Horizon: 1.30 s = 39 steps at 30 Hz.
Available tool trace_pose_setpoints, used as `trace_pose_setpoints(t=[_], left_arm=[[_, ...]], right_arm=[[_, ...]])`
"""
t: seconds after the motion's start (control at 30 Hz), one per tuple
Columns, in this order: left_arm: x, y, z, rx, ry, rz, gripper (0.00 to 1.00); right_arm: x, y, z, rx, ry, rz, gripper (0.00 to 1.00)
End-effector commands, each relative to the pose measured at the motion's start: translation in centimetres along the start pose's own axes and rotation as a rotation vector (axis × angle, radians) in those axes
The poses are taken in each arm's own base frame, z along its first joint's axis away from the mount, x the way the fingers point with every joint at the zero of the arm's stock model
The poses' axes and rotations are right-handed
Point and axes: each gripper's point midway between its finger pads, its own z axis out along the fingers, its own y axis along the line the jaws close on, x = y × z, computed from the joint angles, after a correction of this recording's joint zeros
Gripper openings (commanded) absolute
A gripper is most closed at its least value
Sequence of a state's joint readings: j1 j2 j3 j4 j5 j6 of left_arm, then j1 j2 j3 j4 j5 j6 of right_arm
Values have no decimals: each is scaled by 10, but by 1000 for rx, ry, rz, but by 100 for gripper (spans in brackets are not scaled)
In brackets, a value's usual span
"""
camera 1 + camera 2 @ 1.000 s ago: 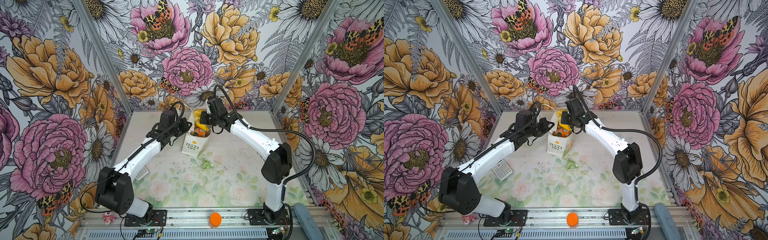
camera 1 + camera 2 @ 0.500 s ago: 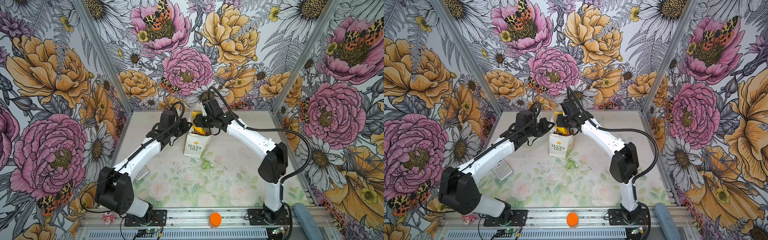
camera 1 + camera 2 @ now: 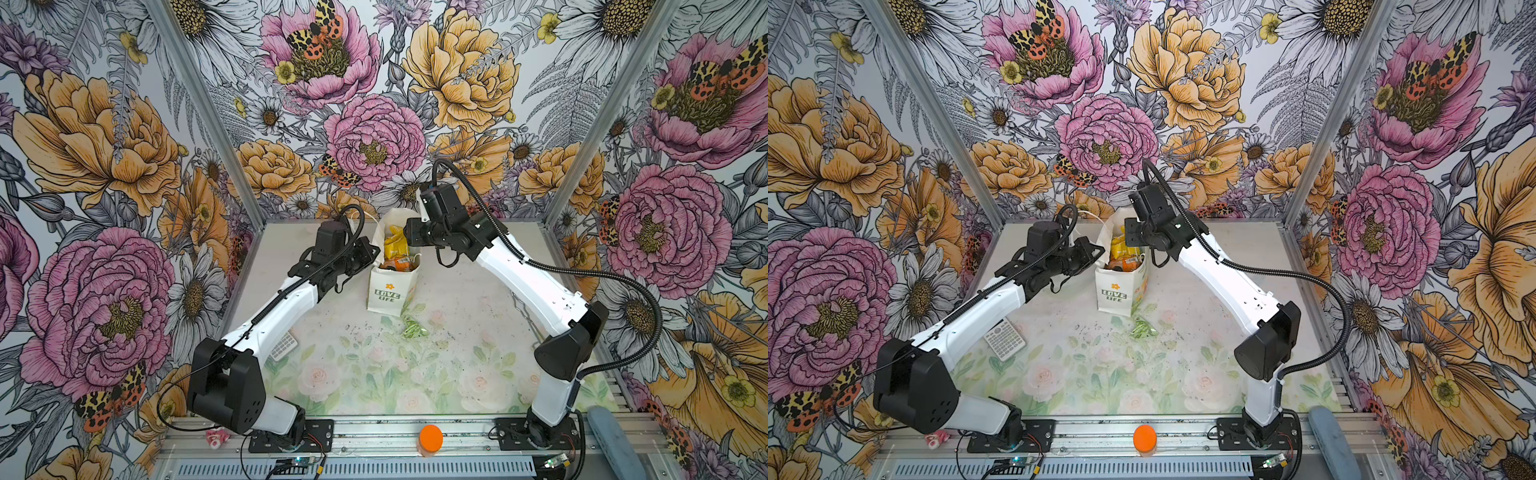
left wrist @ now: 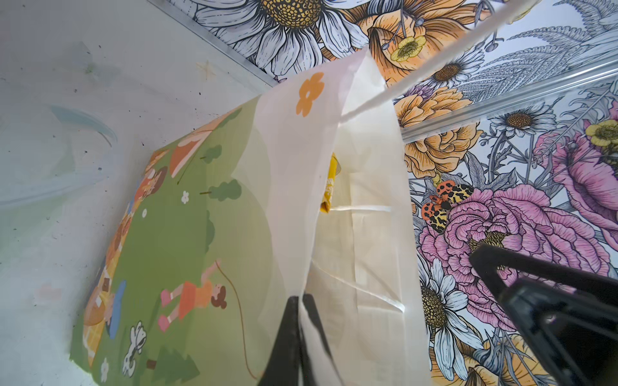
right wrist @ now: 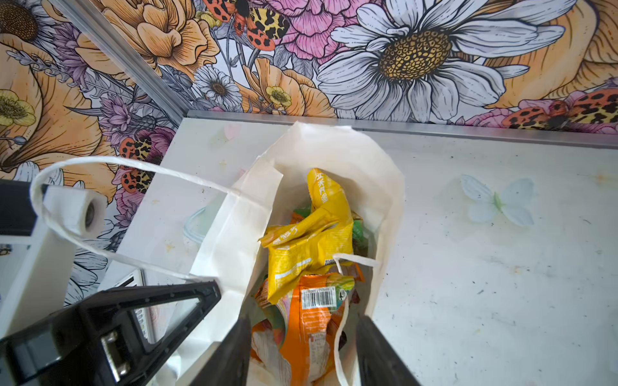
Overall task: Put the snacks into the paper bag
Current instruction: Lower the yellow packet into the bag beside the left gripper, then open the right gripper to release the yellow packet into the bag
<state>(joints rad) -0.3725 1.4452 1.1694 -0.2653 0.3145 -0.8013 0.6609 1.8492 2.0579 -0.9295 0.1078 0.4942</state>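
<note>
The white paper bag (image 3: 390, 296) (image 3: 1116, 296) with green "LOVE LIFE" print stands at the back middle of the table. A yellow snack (image 3: 394, 246) (image 3: 1121, 248) (image 5: 311, 240) sticks up in it above an orange snack (image 5: 311, 317) (image 3: 397, 264). My left gripper (image 3: 371, 254) (image 4: 301, 300) is shut on the bag's left rim (image 4: 361, 234). My right gripper (image 3: 409, 239) (image 5: 301, 331) hangs open over the bag's mouth, the orange packet lying below between its fingers. A small pale green snack (image 3: 412, 328) (image 3: 1143, 328) lies on the table just in front of the bag.
A calculator (image 3: 284, 345) (image 3: 1004, 338) lies under the left arm. On the front rail stand an orange jar (image 3: 430, 438) (image 3: 1144, 438) and a pink-white figurine (image 3: 217, 438) (image 3: 936, 438). Flowered walls close the back and both sides.
My right gripper's jaws have gone from shut to open over the bag's mouth, and it has drawn back a little. The left gripper has kept its hold on the rim.
</note>
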Motion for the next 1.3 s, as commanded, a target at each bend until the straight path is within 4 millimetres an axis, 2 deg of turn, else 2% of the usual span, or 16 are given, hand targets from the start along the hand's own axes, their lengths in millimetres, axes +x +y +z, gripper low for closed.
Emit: trace_pose_setpoints(t=[0.0,0.17,0.3,0.43,0.57,0.73,0.87,1.03,1.27], left_arm=[[6,6,-5,-17,17,16,0],[6,4,-5,-11,17,17,0],[6,2,-6,-5,17,20,0],[5,2,-9,-5,8,22,0],[3,4,-14,-7,-5,21,0],[4,8,-15,-14,-4,15,0],[3,9,-14,-14,-2,14,0],[4,10,-12,-17,2,13,0],[4,9,-13,-16,-1,15,0]], right_arm=[[6,7,4,-13,40,-32,52],[8,25,7,-80,60,-44,50],[21,31,19,-88,114,-51,49],[36,16,31,-6,177,-58,49],[46,-10,33,116,222,-64,49],[47,-42,25,239,234,-54,49],[42,-56,14,286,219,-47,49],[37,-53,18,233,227,-32,51],[28,-36,43,139,235,8,54]])
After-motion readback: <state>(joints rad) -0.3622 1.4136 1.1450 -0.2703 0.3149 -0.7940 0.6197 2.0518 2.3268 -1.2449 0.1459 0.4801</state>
